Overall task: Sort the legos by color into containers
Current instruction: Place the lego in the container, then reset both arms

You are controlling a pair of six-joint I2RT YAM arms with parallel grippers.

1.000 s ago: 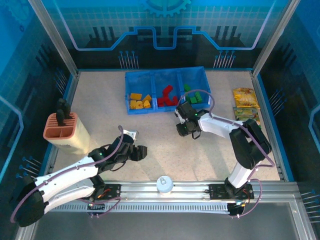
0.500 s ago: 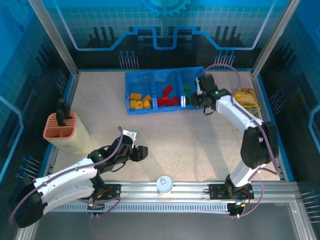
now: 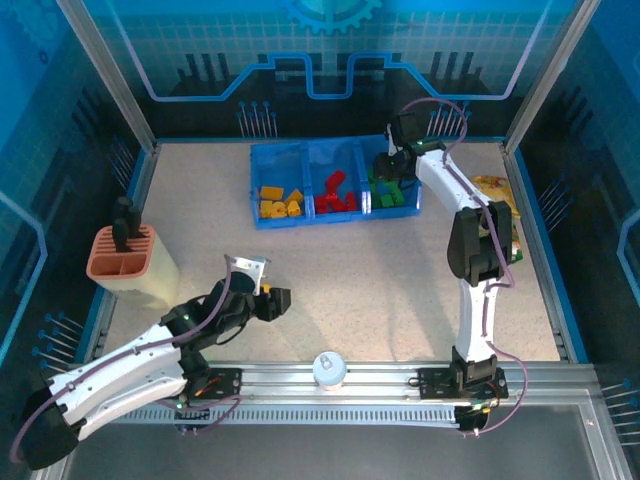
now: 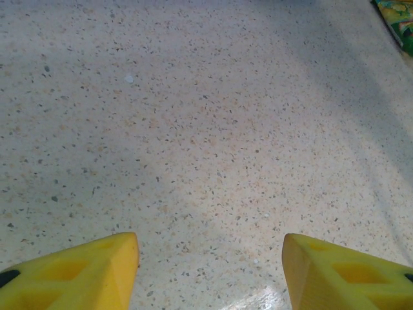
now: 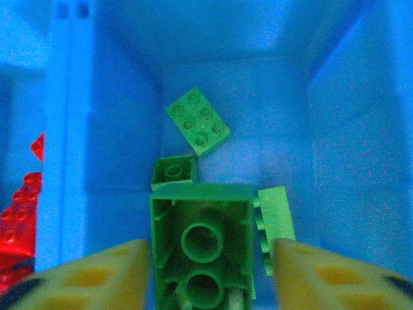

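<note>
The blue tray (image 3: pixel 330 150) stands at the back of the table with three containers: yellow legos (image 3: pixel 280 203) on the left, red legos (image 3: pixel 338 195) in the middle, green legos (image 3: pixel 392 192) on the right. My right gripper (image 3: pixel 388 168) hangs over the green container. In the right wrist view its yellow fingers (image 5: pixel 97 274) stand open (image 5: pixel 208 244) around a big green brick (image 5: pixel 201 213), underside up, with a gap on the right side. Below lie a flat green brick (image 5: pixel 197 121) and two smaller ones (image 5: pixel 174 173). My left gripper (image 4: pixel 210 242) is open over bare table.
A terracotta slotted holder (image 3: pixel 122 255) stands at the left edge. Snack packets (image 3: pixel 490 195) lie at the right edge, one corner showing in the left wrist view (image 4: pixel 397 16). A white round object (image 3: pixel 329 368) sits on the near rail between the arm bases.
The right gripper swung from mid-table up to the tray's green container and opened its jaws round the green brick. The left arm shifted slightly, jaws unchanged.
</note>
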